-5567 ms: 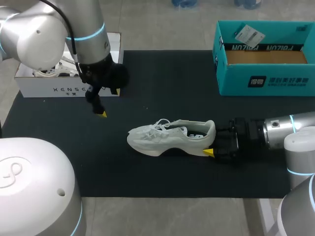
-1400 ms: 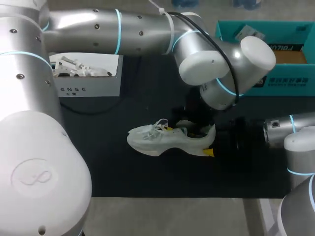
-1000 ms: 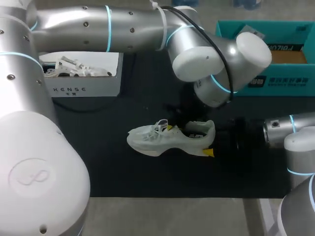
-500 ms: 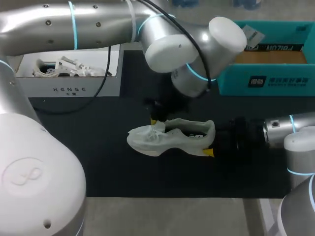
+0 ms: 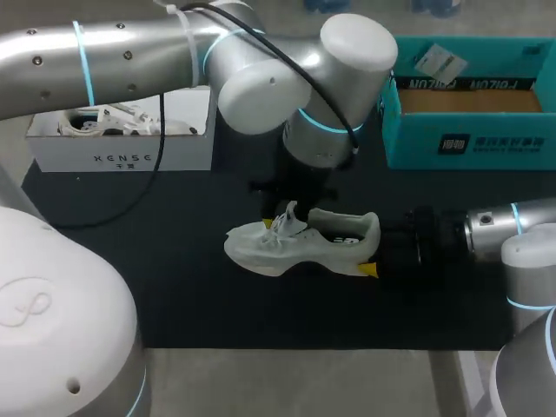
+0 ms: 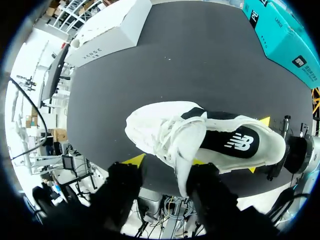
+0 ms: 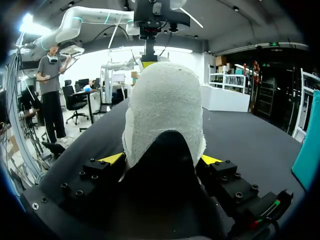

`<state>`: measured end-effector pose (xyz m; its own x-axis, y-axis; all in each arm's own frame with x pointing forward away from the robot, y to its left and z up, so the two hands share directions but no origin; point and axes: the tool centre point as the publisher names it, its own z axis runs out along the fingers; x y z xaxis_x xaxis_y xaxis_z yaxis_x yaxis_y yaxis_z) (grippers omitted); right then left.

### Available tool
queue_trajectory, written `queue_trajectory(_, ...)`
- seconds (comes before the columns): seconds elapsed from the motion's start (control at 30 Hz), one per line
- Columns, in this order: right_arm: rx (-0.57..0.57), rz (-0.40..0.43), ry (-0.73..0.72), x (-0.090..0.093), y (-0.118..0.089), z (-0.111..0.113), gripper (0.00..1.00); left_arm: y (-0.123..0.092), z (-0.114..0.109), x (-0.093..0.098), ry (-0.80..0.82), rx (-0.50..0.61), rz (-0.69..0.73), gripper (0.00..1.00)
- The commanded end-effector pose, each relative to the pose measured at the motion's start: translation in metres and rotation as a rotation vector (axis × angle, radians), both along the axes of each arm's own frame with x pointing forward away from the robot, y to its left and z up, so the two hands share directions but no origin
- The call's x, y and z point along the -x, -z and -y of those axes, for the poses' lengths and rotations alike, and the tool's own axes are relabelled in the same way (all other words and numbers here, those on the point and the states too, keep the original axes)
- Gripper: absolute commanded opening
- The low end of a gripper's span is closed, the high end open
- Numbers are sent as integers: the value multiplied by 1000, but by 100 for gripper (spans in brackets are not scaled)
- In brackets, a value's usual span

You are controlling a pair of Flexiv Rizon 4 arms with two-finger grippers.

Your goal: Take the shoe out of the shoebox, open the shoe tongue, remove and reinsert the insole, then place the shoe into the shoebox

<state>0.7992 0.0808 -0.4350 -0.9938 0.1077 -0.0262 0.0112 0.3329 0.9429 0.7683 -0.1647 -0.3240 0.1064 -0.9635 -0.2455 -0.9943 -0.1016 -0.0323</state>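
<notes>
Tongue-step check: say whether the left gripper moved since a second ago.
Yes: left gripper slid along the shoe toward its toe, away from teal shoebox.

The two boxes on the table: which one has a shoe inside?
The white box at the back left: a white laced shoe shows above its wall. The teal box on the right shows only a paper tag.

Robotics lab, robot arms [image 5: 261,78] over a matted table [image 5: 217,304]

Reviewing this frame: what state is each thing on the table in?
shoe: standing on its sole
tongue: lifted up
left gripper: open, astride the tongue
right gripper: shut on shoe heel
teal shoebox: open, no shoe inside
white box: open, white shoe inside
</notes>
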Motion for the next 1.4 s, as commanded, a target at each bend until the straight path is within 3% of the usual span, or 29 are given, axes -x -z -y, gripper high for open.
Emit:
queue_trajectory(0.03,2,0,1,2,4,-2,0,-1,-2,0,15,133,-16,100)
queue_trajectory(0.13,2,0,1,2,4,-2,0,-2,3,3,25,169,-37,97)
queue_trajectory(0.2,2,0,1,2,4,-2,0,-3,7,6,31,187,-47,85)
queue_trajectory(0.23,2,0,1,2,4,-2,0,-3,9,7,37,195,-50,73)
queue_trajectory(0.27,2,0,1,2,4,-2,0,-4,11,9,41,202,-58,50)
queue_trajectory(0.37,2,0,1,2,4,-2,0,-5,16,11,48,213,-64,0)
queue_trajectory(0.57,2,0,1,2,4,-2,0,-17,13,13,58,223,-48,0)
queue_trajectory(0.87,2,0,1,2,4,-2,0,-37,-15,10,46,254,-18,0)
queue_trajectory(1.17,2,0,1,2,4,-2,0,-27,-40,10,20,309,-61,0)
queue_trajectory(1.4,2,0,1,2,4,-2,0,-11,-46,4,-6,324,-112,0)
